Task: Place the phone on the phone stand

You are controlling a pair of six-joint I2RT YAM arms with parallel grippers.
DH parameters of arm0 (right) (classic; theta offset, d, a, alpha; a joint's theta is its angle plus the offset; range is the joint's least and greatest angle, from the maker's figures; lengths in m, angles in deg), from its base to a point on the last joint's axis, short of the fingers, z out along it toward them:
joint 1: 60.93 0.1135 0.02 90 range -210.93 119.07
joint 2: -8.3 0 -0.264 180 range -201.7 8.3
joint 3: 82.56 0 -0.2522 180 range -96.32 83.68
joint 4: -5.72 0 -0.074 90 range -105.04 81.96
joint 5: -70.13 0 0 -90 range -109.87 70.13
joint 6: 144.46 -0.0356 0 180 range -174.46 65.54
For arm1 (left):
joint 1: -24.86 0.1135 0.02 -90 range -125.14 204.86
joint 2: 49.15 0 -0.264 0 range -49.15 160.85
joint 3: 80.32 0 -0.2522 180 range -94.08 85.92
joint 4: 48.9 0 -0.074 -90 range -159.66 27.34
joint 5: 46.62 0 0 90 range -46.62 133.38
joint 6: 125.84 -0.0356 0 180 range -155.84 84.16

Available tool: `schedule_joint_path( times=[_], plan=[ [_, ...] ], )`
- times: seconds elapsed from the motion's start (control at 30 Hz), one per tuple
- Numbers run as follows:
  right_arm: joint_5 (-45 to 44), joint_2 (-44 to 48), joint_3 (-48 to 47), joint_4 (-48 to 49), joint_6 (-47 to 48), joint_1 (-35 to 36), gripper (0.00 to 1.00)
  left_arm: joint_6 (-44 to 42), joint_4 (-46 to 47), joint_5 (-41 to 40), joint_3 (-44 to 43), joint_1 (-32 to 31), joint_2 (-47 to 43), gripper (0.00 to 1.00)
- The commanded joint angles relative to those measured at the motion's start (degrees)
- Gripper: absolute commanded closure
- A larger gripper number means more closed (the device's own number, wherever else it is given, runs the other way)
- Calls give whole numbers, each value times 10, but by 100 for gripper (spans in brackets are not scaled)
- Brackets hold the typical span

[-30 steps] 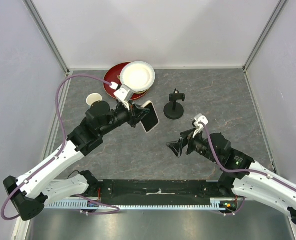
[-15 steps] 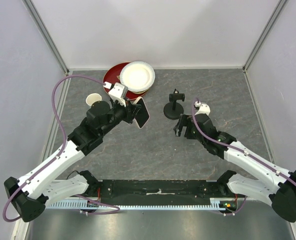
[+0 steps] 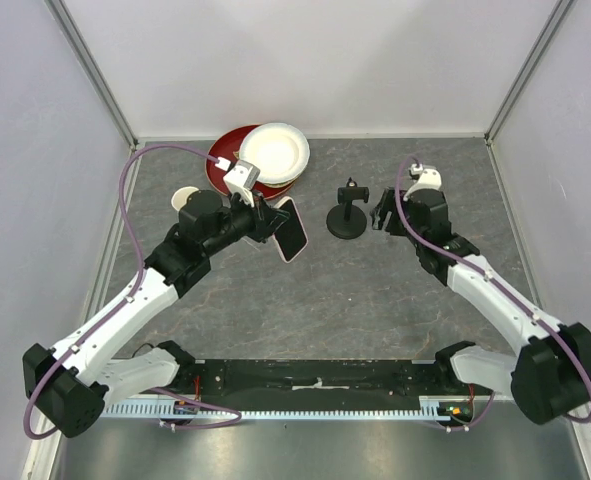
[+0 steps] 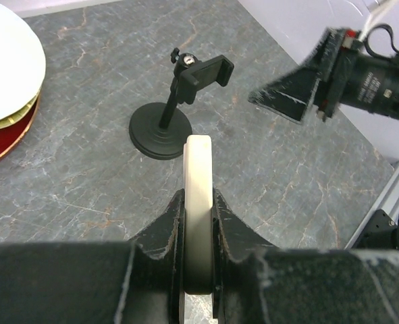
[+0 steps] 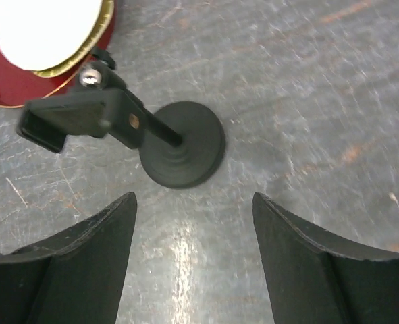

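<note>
Phone (image 3: 293, 232): clamped edge-on in left hand (image 3: 267, 220), fingers closed on its cream rim, held off the desk (image 3: 305, 300), near and left of the phone stand (image 3: 347, 213). Stand is upright on its disc base. Right hand (image 3: 382, 212): just right of stand, fingers apart, gripping nothing. Behind left hand: white plate (image 3: 273, 150) on red plate (image 3: 223, 165); cup (image 3: 184, 197) alongside.

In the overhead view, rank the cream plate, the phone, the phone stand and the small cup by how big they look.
1. cream plate
2. phone and phone stand: about alike; the phone is raised and tilted toward the camera, so I won't rank these two.
3. small cup, only partly visible.
</note>
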Motion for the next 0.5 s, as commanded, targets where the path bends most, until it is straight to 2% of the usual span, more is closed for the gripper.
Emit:
schedule_joint_path(
  times=[0.0, 0.07, 0.2, 0.33, 0.47],
  plan=[
    [64, -55, -54, 92, 85, -2, 27, 19, 74, 49, -9, 13, 1, 98],
    [71, -81, -81, 91, 96, -2, 30, 22, 75, 51, -9, 20, 1, 98],
    [88, -119, -121, 75, 117, 0, 47, 26, 75, 62, -11, 25, 3, 98],
    [68, -121, -125, 83, 116, -1, 48, 27, 78, 69, -10, 25, 3, 98],
    [65, -147, -151, 74, 121, 0, 54, 35, 85, 84, -10, 33, 8, 98]
  ],
)
